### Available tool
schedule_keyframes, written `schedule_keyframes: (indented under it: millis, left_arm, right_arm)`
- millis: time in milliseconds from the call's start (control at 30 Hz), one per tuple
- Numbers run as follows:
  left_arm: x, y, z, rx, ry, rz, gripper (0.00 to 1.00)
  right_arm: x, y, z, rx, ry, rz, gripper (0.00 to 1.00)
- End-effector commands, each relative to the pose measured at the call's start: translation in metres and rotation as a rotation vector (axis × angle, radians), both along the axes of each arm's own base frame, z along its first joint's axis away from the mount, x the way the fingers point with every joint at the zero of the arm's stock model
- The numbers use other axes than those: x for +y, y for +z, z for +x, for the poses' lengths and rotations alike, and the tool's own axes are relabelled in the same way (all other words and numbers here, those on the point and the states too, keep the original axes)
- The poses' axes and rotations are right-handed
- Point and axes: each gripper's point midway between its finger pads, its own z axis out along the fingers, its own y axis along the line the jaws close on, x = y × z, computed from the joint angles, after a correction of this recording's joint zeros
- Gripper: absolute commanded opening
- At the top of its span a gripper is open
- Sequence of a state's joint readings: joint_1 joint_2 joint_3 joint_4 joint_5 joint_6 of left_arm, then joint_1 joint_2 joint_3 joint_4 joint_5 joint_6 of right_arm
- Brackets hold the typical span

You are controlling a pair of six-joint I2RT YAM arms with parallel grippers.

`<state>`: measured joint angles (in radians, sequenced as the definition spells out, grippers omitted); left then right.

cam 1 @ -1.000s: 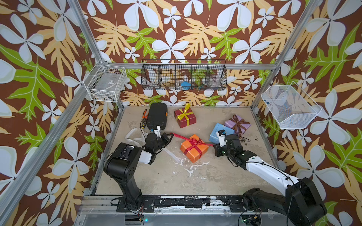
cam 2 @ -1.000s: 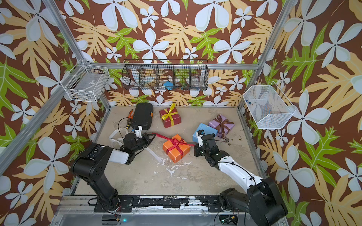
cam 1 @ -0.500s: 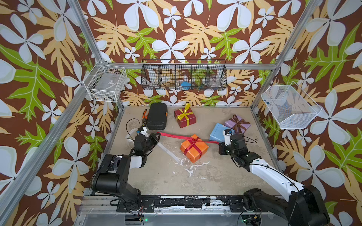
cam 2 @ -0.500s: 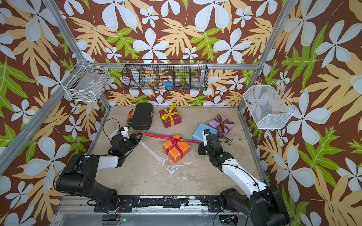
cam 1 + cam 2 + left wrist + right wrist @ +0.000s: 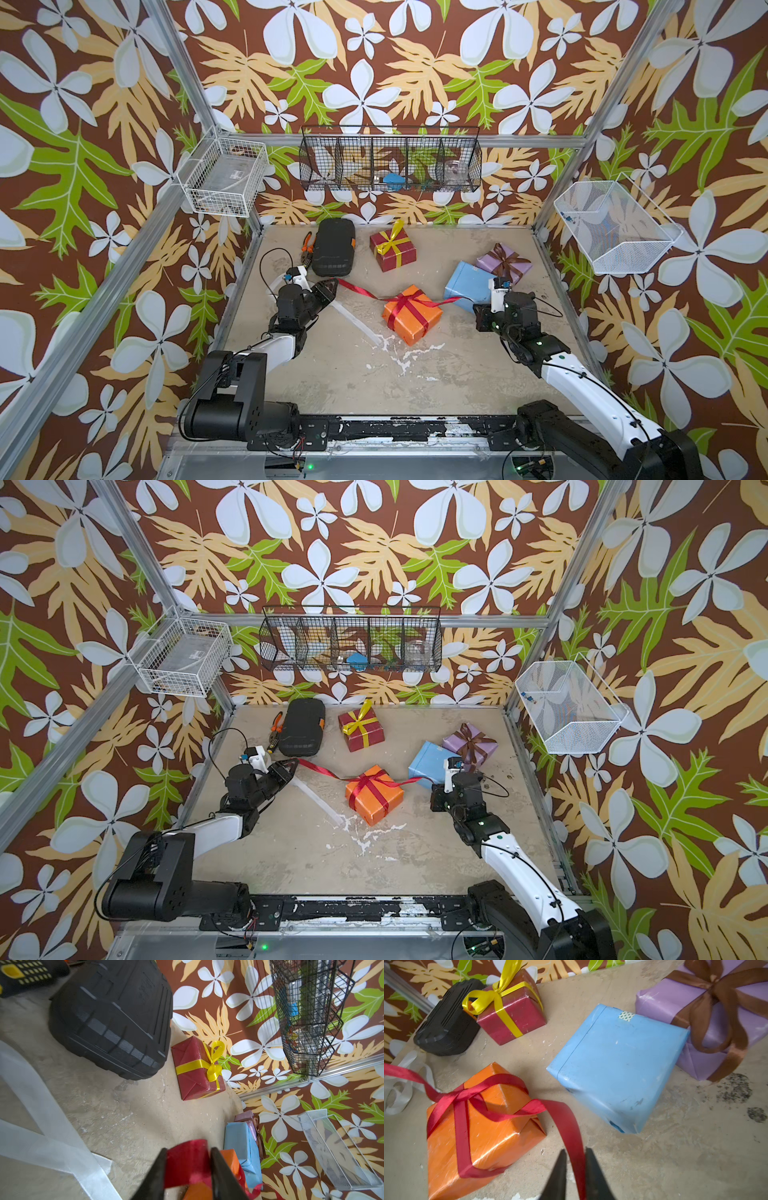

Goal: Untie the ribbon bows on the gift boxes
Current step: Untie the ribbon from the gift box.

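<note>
Gift boxes: four on the tabletop [image 5: 340, 374], between the two arms and the back wall.
Tool case [image 5: 333, 247]: black, at the back left, with pliers [image 5: 306, 246] just beside it.
Blue box [image 5: 467, 283]: bare of ribbon, tilted, touching the lilac box [image 5: 515, 266] behind it.
Orange box [image 5: 411, 321]: mid-tabletop, the red ribbon [image 5: 463, 1126] still crossed over it, its bow pulled out into two long ends.
Dark red box [image 5: 392, 251]: at the back, just beside the case, its yellow bow [image 5: 215, 1059] still looped.
Lilac box bow: the brown bow [image 5: 714, 987] is still tied.
White ribbon [image 5: 41, 1115]: a loose strip flat on the tabletop, near the left arm.
Left tool [image 5: 188, 1164]: its fingers stand spread on either side of one red end, which runs slack from there to the orange box in both top views; whether they still press it I cannot tell.
Right tool [image 5: 575, 1165]: raised above the tabletop beside the blue box, fingers slightly apart with the other red end passing between them; a grip cannot be made out.
</note>
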<state>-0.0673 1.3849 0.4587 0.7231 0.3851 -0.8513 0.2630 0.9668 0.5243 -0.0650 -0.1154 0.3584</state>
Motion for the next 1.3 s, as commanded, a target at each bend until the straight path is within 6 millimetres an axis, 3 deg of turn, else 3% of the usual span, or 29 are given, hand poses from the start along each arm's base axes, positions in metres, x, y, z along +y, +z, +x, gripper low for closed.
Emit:
schedule_keyframes:
  millis: [0,133,267,500,567,700,1000,1267]
  left_arm:
    - [-0.020,-0.003,-0.007,0.007,-0.097,0.060,1.00]
    - [-0.046,0.000,-0.012,-0.005,-0.144,0.215,1.00]
    - [-0.077,0.007,-0.019,-0.035,-0.201,0.339,1.00]
    - [-0.155,-0.003,-0.034,-0.047,-0.395,0.531,0.98]
    - [-0.168,-0.012,-0.034,-0.026,-0.430,0.566,0.90]
    - [-0.186,-0.027,-0.029,0.026,-0.475,0.616,0.60]
    - [-0.211,-0.043,-0.032,0.039,-0.526,0.700,0.53]
    - [-0.219,-0.050,-0.031,0.053,-0.546,0.728,0.16]
  right_arm:
    - [0.013,0.007,-0.003,-0.009,0.069,0.033,1.00]
    - [0.015,0.013,-0.003,-0.023,0.087,0.034,1.00]
    - [0.034,0.018,-0.002,-0.018,0.167,0.059,1.00]
    - [0.066,0.010,-0.002,0.024,0.281,0.114,1.00]
    - [0.070,0.011,-0.003,0.020,0.299,0.133,1.00]
    - [0.070,0.011,-0.005,0.021,0.300,0.136,0.92]
    - [0.068,0.003,-0.005,0.035,0.292,0.121,0.91]
    - [0.070,-0.001,-0.004,0.048,0.299,0.125,0.89]
